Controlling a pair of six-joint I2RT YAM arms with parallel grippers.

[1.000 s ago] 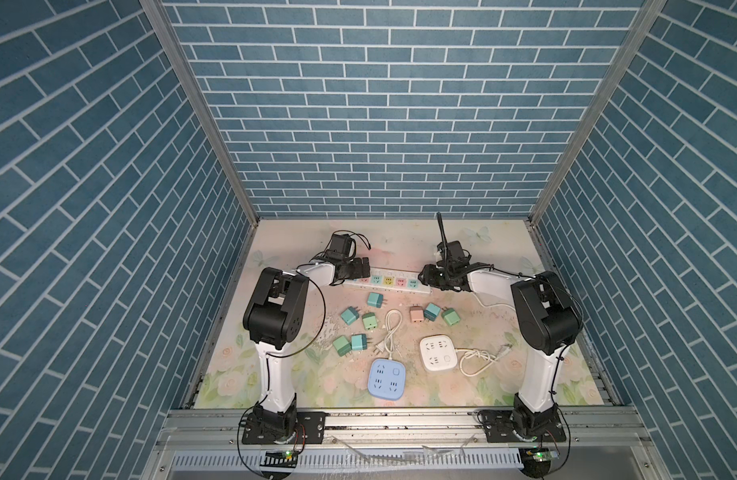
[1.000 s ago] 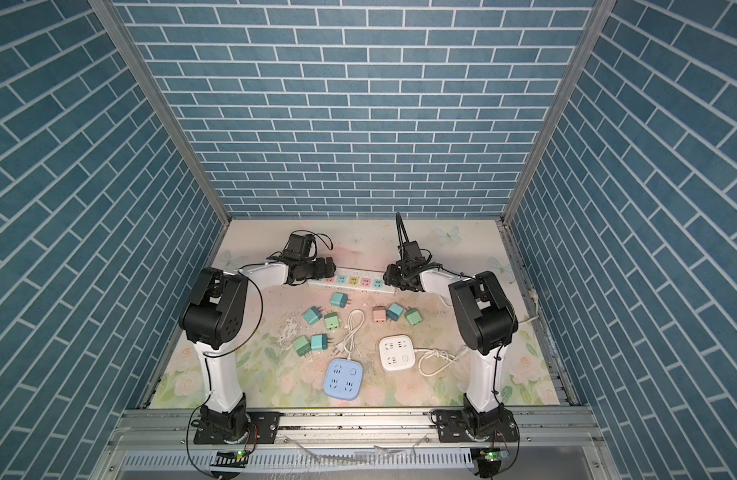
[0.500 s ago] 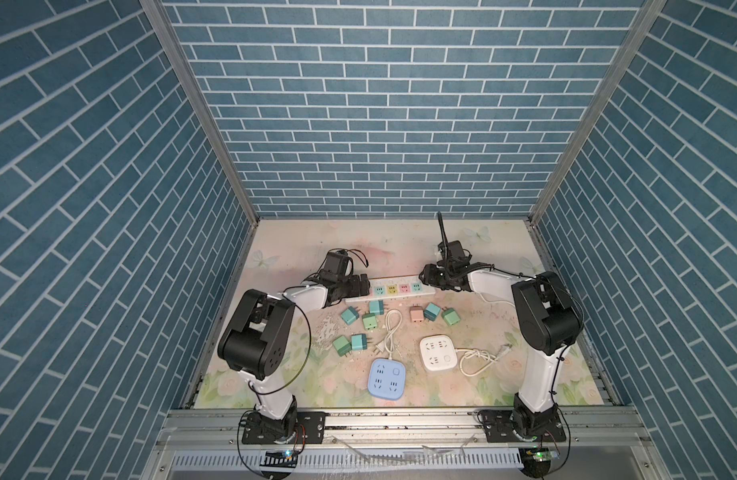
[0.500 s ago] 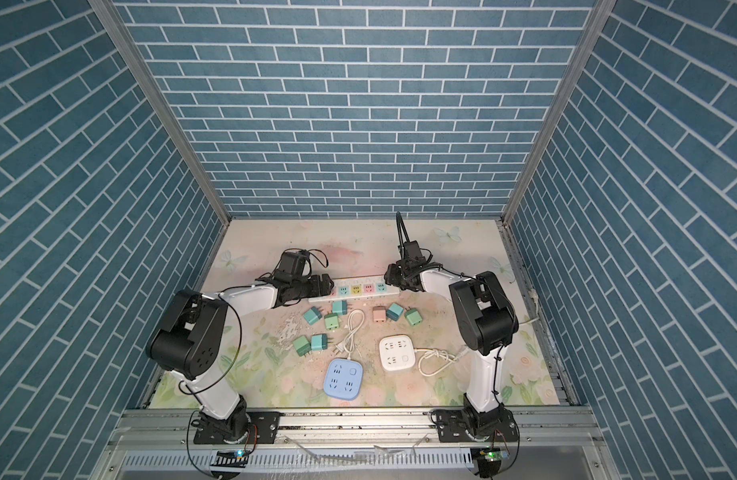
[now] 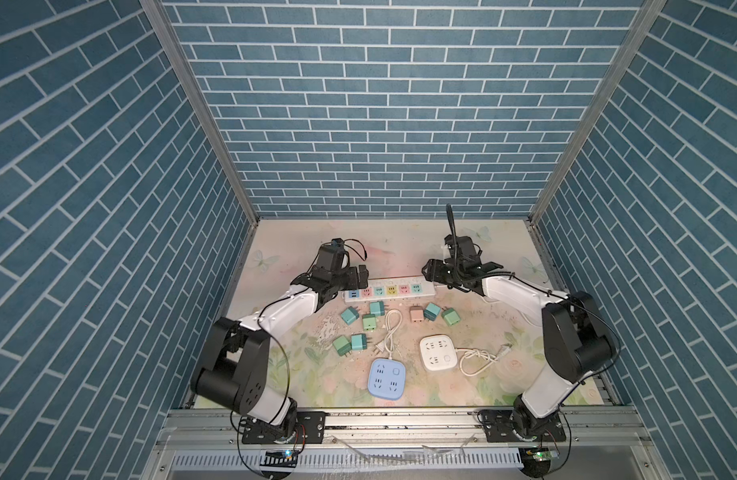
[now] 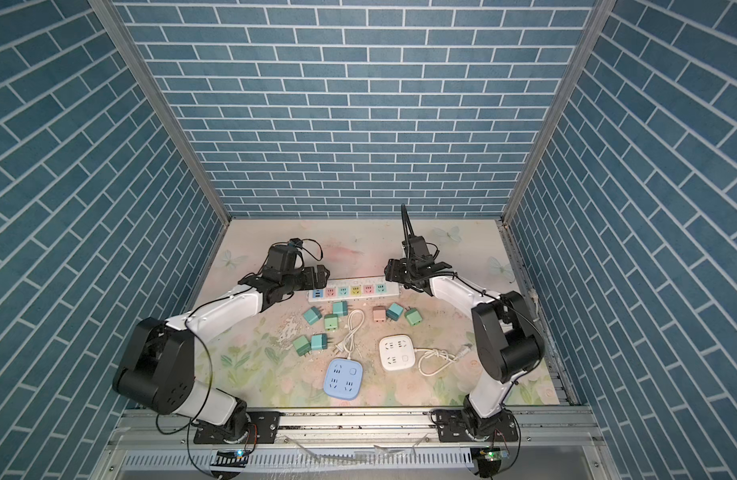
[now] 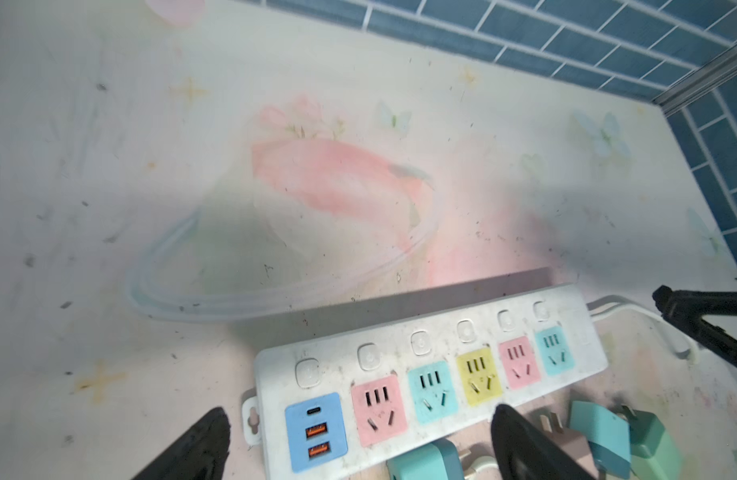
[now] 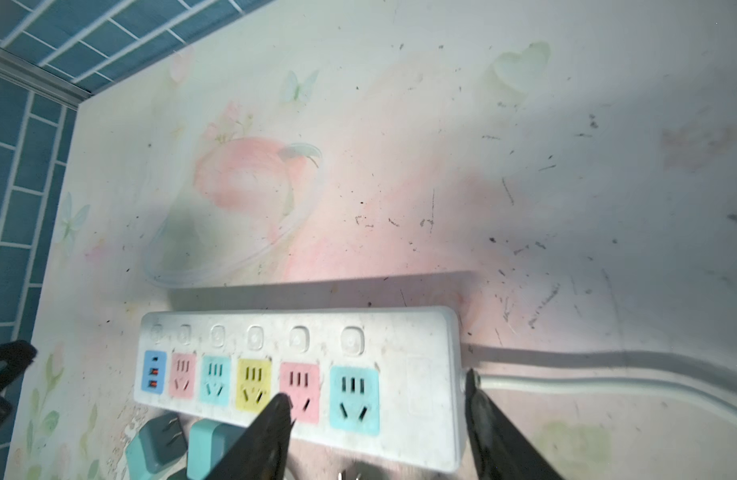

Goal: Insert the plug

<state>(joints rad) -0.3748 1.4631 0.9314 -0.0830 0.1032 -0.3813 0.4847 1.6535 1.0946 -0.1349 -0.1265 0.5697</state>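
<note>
— Eight small cube plugs (image 5: pixel 369 322) are counted, all loose on the surface (image 5: pixel 400 245) just beside the power strip (image 5: pixel 389 289), on its near side. None is held and none is seated yet. Seven are teal or green, plus one pink plug (image 5: pixel 416 314).

— And the jaws?

— L jaws are seen spread wide over the strip's USB end, w/ nothing btw. them. R jaws are also parted, over the cord end by the last teal socket (image 8: pixel 354 399). Nothing is gripped there either.

— How is a plug expected to handle?

— Light, hard plastic, smooth-sided, so prob. a bit slippery. It is judged stiff, not fragile, though the metal prongs could be bent if jammed at an angle.

— Where should it be taken?

— By two opposite flat sides of the body, approx. mid-height, prongs left clear. Most appear to lie on their sides, so a plug must be turned prongs-down before it is lined up w/ the slots.

— Any risk?

— The strip looks light too & may be shoved along when pressed, so it is best steadied by the free jaws. A twist is likely if a plug is pinched near a corner.
</note>
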